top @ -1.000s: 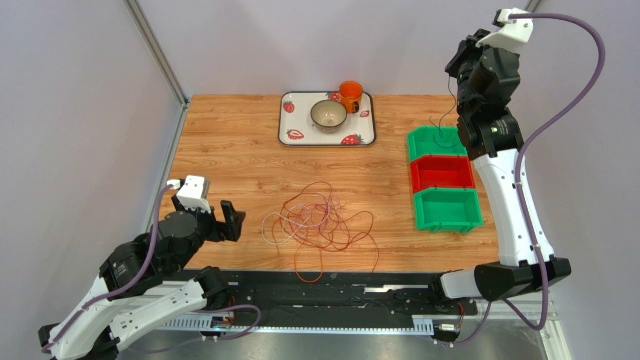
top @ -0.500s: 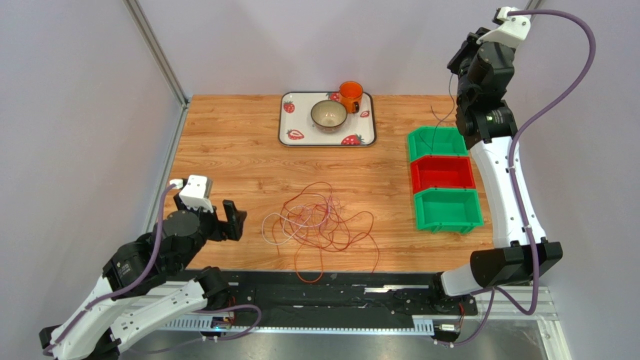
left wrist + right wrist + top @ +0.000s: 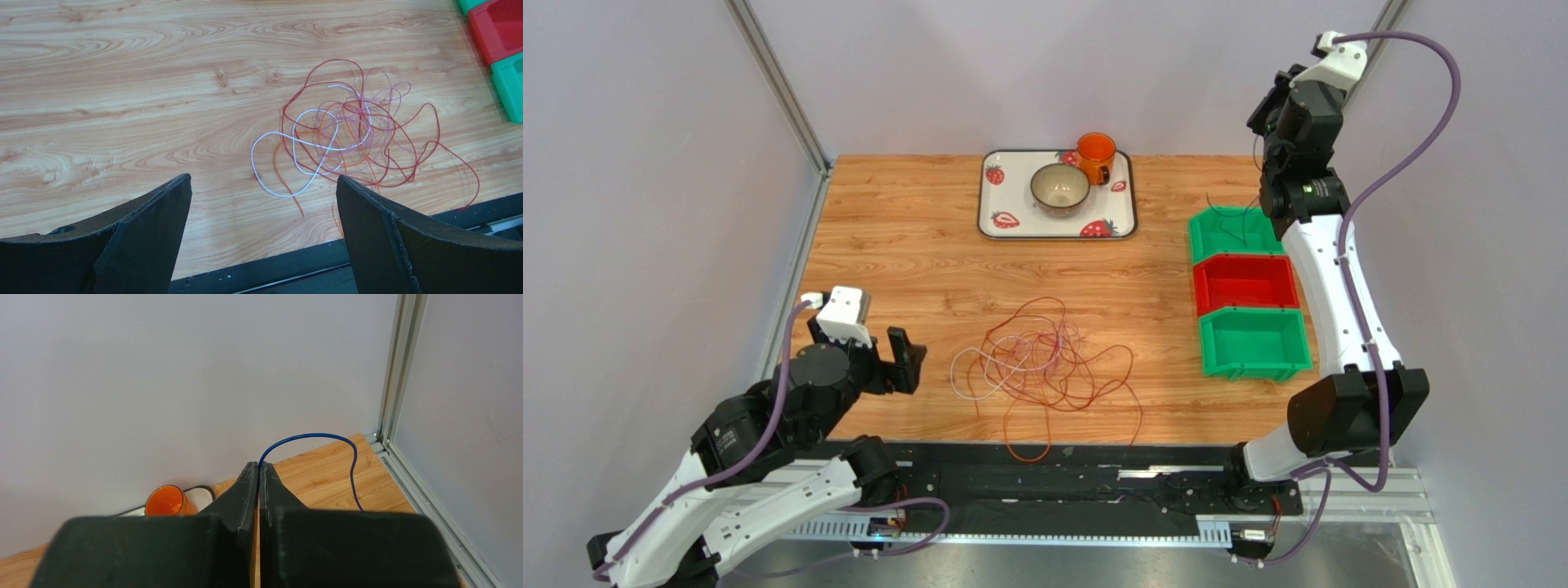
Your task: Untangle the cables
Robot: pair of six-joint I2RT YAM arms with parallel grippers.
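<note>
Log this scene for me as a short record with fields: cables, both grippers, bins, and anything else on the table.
tangle: thin red, orange and white cables looped together on the wooden table, near its front edge
left gripper: open, empty, facing the tangle
right gripper: shut on a thin blue cable, high over the far right corner
blue cable's loose end: hangs toward the far green bin
other bins: red bin, near green bin, in a row with it
far edge: strawberry-patterned tray holding a beige bowl and orange cup

Cables (image 3: 1044,363) in loose red, orange, white tangle, blue cable (image 3: 307,435) arching apart
</note>
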